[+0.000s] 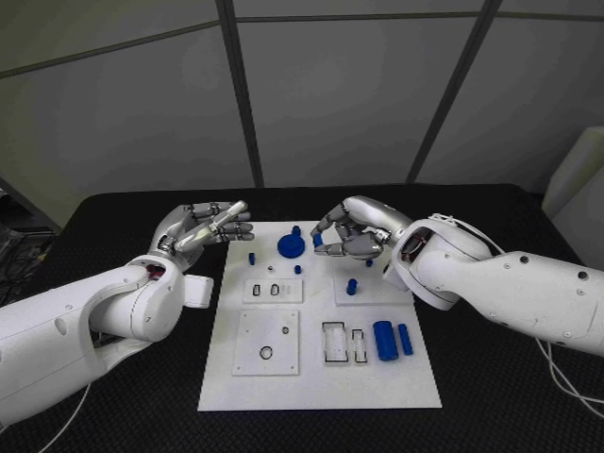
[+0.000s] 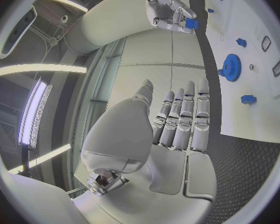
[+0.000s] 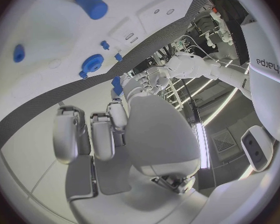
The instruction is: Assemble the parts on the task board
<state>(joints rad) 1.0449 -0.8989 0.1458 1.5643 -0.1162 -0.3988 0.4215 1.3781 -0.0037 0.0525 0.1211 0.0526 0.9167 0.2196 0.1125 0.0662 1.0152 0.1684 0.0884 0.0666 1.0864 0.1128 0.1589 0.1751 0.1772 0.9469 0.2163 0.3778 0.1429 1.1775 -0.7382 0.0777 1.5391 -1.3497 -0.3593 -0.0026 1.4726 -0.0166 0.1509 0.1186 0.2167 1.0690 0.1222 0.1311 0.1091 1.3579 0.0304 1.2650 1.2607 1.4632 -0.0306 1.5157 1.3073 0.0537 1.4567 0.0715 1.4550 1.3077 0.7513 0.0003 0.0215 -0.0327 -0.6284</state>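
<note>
Both hands up | left hand [image 1: 200,229] fingers straight, empty | right hand [image 1: 353,229] pinching blue part [image 2: 191,23]

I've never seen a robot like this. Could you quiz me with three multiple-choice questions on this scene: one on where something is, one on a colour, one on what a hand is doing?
1. Where does the blue gear stand?
A) at the far end of the task board
B) at its near edge
C) off the board

2. What colour is the task board?
A) black
B) white
C) blue

3. What is the right hand doing?
A) lying flat on the board
B) gripping the gear
C) pinching a small blue part

Answers: 1 A, the head view shows it far up the board; 2 B, the plate is plainly white; 3 C, the left wrist view shows the blue piece at its fingertips.
</note>
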